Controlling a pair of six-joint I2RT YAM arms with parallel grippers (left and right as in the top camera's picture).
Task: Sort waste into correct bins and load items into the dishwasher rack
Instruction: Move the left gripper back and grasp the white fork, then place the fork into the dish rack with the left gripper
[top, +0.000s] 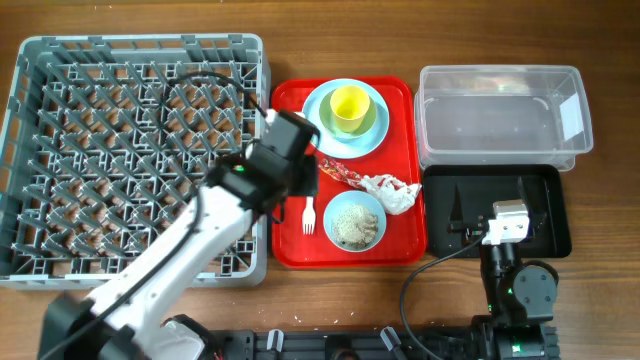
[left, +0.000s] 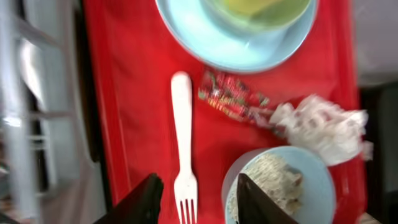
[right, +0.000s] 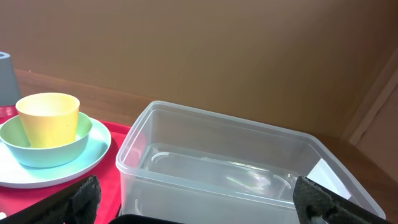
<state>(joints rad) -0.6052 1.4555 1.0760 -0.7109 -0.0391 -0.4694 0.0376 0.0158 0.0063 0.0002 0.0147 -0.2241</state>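
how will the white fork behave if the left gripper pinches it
The fork looks like thin plastic, so probably light and fairly stiff. It lies flat on the smooth red tray, so it may skid when nudged. The left gripper hangs above its handle, so it could droop tines-down once lifted.

White plastic fork (left: 182, 124) lies on the bare left strip of the flat red plastic tray (left: 124, 93), room both sides of its handle. Light blue round bowl of rice scraps (left: 314, 180) crowds right of the tines; red shiny snack wrapper (left: 233, 99) sits right of the handle. Grey lattice dishwasher rack (top: 60, 100) walls the tray's left edge.
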